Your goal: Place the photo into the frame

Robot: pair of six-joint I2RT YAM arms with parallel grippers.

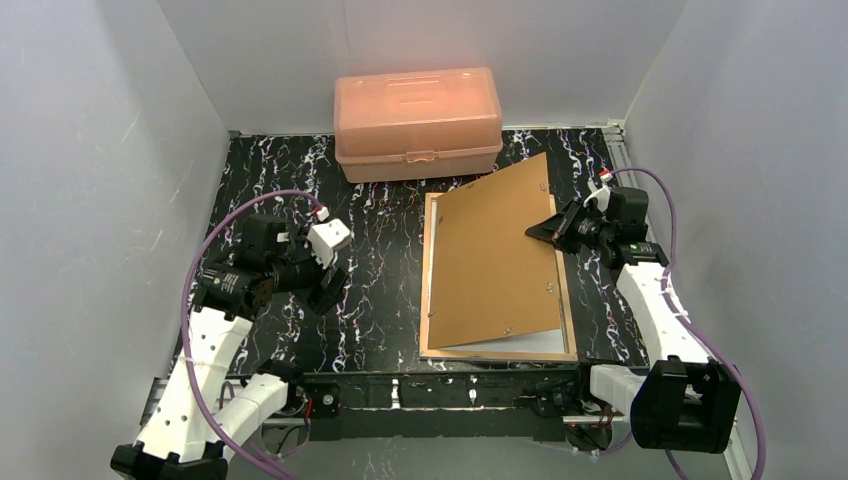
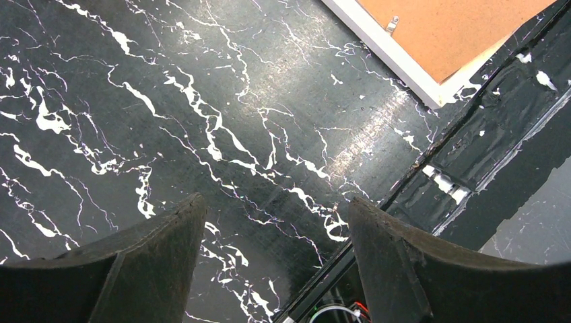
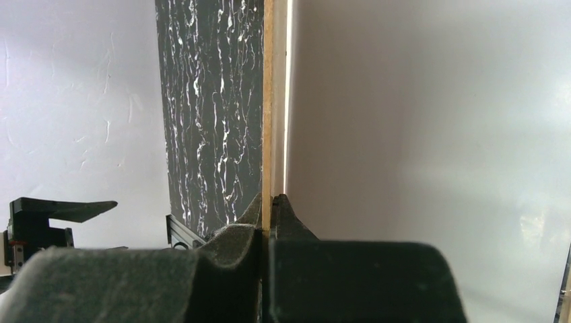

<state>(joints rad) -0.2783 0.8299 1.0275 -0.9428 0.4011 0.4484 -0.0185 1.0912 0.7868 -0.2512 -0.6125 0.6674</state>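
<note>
Frame [image 1: 427, 280] — flat on black white-veined table [image 1: 380, 300], white walls [image 1: 90, 150] around

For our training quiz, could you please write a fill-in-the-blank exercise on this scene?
1. The right gripper is ____ on the brown backing board.
2. The left gripper is open and holds ____.
3. The box standing beyond the frame is coloured ____.
Missing words: shut; nothing; orange.
</note>
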